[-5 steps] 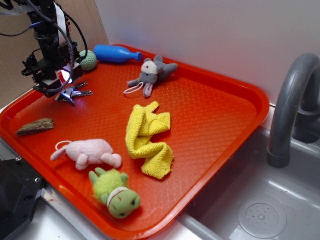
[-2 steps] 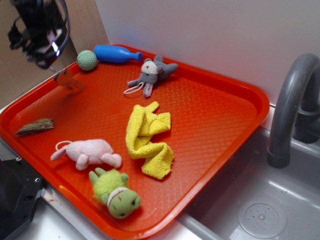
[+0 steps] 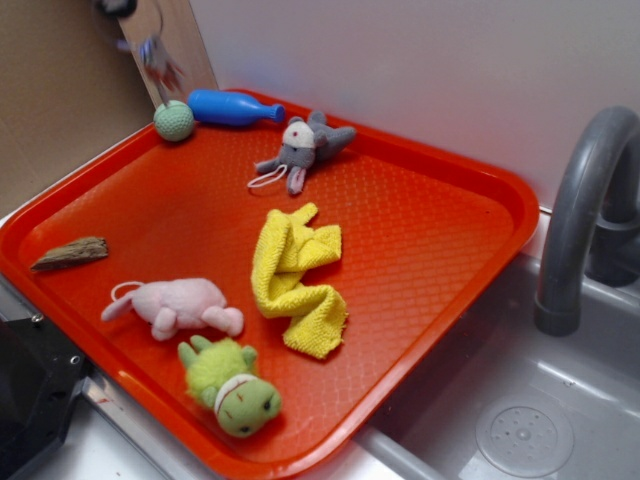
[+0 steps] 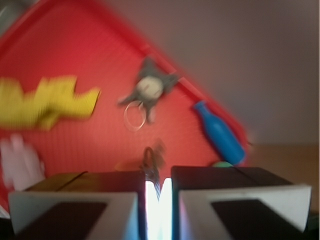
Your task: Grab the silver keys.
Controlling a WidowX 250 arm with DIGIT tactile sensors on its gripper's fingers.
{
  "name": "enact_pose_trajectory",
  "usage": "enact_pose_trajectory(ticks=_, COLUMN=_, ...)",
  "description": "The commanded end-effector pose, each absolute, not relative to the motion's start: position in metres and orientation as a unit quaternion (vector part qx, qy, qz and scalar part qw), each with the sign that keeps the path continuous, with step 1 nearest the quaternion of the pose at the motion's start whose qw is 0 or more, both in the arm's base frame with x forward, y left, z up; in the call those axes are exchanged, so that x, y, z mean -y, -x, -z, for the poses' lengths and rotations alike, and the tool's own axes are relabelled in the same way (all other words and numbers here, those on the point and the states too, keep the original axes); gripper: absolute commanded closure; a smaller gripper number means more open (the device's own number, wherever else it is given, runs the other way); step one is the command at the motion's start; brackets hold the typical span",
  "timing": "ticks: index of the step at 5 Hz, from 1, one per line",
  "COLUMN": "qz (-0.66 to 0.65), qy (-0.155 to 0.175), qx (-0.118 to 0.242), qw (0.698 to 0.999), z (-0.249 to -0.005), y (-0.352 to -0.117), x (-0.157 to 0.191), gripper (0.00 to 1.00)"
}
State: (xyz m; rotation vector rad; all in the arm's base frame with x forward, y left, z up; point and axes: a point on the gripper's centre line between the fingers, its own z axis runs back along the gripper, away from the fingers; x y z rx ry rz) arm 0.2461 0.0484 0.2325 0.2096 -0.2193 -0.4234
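A plain counter and sink corner under even light

A pale, bare wall is seen at the back, joined on the left by a brown cardboard-coloured panel. A grey sink basin with a round drain is set at the lower right, and a curved grey faucet is mounted behind it.

Glossy, dimple-textured plastic tray — fuzzy plush toys, a nubby terry cloth, rough wood chip.

Three plush toys, one yellow cloth, one blue bottle, one green ball, one wood chip, one bunch of keys.
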Motion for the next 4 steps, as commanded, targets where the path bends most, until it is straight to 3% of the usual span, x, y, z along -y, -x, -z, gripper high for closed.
enact_pose_trajectory(ticks=1, qz=0.048, qy=-0.168, qx=0.109, qw=0.979, z=-0.2594, y=-0.2526, x=-0.0474, gripper=1.00)
enact_pose_trajectory(ticks=4, qz=0.053, qy=-0.170, qx=0.098, qw=0.979, z=-0.2503, y=-0.2494, x=-0.0441, gripper=1.00)
